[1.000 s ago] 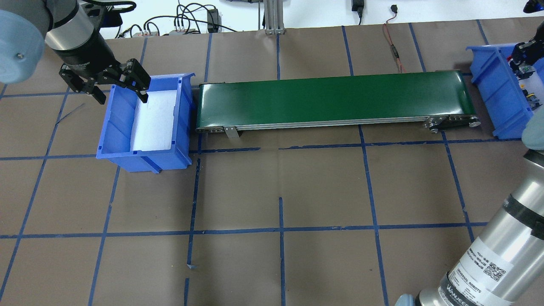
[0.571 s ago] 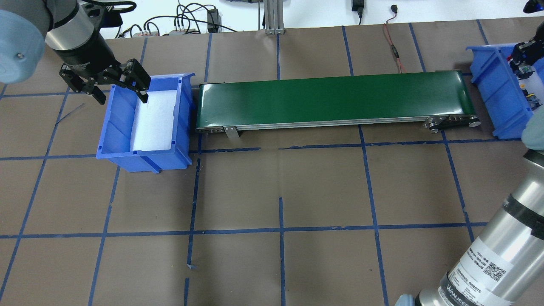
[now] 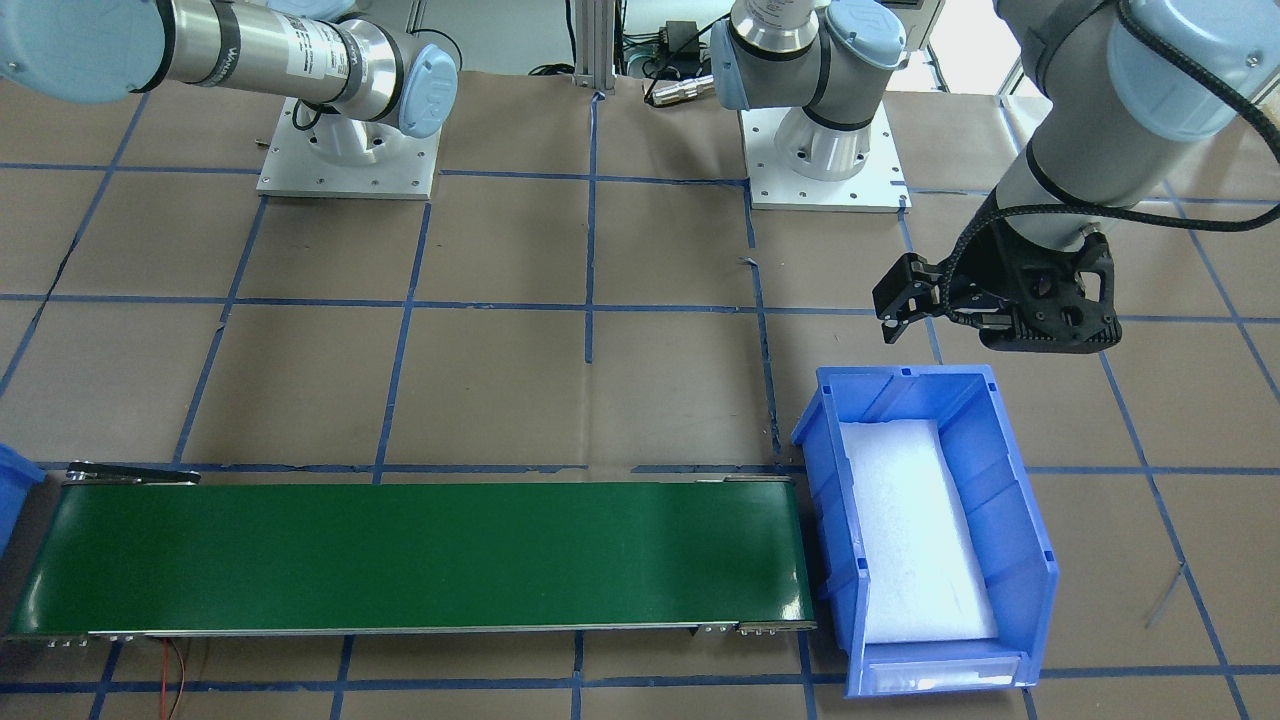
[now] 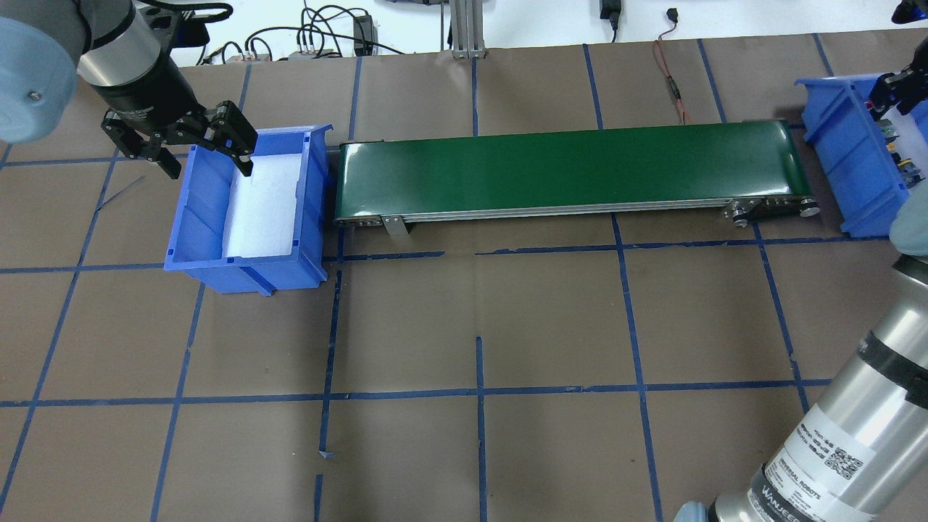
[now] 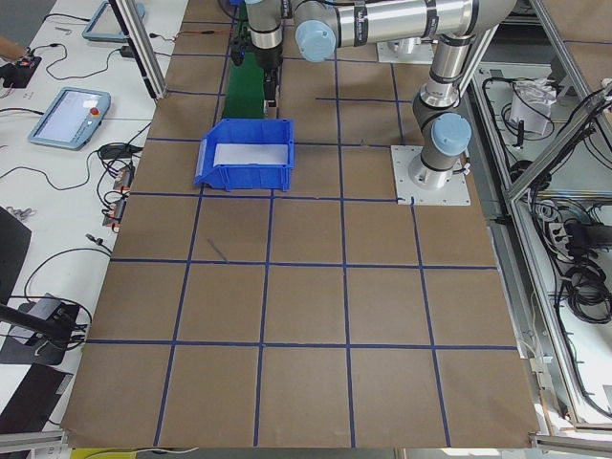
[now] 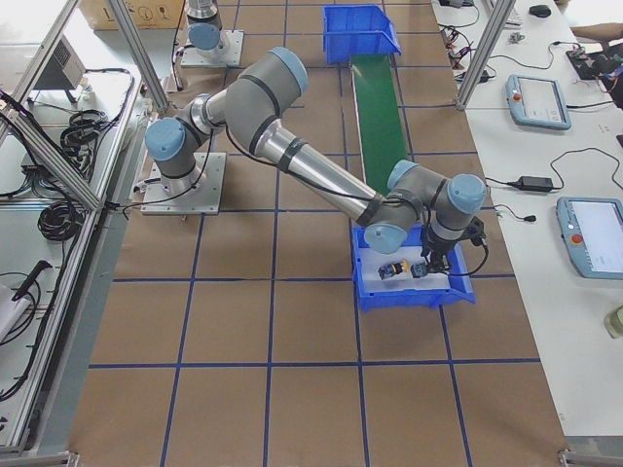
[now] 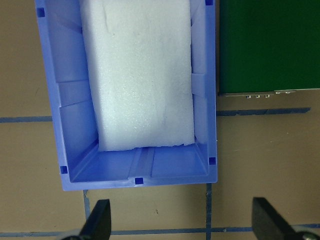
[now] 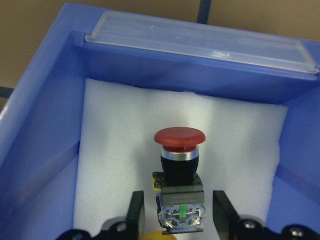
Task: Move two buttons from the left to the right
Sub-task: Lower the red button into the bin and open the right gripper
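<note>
inside the right bin [image 8: 45, 115], on its white foam [image 8: 115, 130], the red button [image 8: 179, 150] is lying with its mushroom cap pointing toward the end wall that carries the clear label strip. the right end effector [image 8: 178, 200] is hanging directly over the button's black-and-grey body, its two fingers [image 8: 136, 210] standing apart on either side of that body. a thin gap is showing on each side, so the jaws are part open and are not pinching anything. the yellow button [image 8: 161, 235] is peeking in at the bottom edge of the right wrist view, just beside the red one's body, with only a sliver of its cap showing.

at the other end of the green conveyor belt [image 4: 565, 170], the left end effector [image 7: 181, 202] is hovering with its fingers spread and nothing between them. its tips are sitting over the brown paper surface [image 4: 478, 319], just past the end wall of the left bin [image 7: 75, 170]. that bin is holding only a white foam pad.
</note>
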Tool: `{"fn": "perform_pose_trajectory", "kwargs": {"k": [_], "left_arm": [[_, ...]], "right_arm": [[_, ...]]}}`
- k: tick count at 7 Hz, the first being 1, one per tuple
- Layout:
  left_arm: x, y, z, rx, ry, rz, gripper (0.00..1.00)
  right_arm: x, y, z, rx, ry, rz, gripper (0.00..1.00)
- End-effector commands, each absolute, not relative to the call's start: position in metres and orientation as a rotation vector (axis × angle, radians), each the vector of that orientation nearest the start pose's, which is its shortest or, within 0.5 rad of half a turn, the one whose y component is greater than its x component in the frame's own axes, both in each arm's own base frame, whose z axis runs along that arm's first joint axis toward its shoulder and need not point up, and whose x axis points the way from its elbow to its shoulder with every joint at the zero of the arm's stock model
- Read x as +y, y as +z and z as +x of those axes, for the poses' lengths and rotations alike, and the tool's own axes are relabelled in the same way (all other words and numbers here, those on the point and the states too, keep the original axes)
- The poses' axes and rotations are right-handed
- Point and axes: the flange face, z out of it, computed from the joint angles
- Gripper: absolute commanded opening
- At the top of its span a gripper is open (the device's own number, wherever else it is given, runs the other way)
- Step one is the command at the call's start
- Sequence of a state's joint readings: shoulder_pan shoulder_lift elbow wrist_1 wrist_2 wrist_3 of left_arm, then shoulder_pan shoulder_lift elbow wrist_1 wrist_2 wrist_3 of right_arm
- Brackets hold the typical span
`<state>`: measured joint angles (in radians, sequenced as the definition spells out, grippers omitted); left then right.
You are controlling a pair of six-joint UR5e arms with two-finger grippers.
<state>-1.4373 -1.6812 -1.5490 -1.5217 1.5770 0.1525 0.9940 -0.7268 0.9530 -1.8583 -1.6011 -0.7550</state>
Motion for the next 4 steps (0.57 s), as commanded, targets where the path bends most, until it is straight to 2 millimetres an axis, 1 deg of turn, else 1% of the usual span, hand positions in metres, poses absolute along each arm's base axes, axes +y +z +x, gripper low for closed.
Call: {"fn": "perform_pose_trajectory", "kwargs": {"k": [1,2,3,4], "left_arm": [[-0.546,0.447,-0.061,3.140,0.063,0.031,1.00],[-0.546,0.447,-0.061,3.140,0.063,0.032,1.00],[-0.546,0.447,-0.061,3.140,0.063,0.029,1.00],[-0.546,0.447,-0.061,3.140,0.059,0.029,1.00]], "right_arm": [[-0.746,0.289,-0.328,3.192,-0.056,-0.298,0.55],[-0.747,0.324,-0.316,3.198,-0.076,-0.320,0.55],[-0.757,0.351,-0.273,3.194,-0.085,-0.398,0.65],[-0.769,0.373,-0.210,3.198,-0.112,-0.487,0.67]]}}
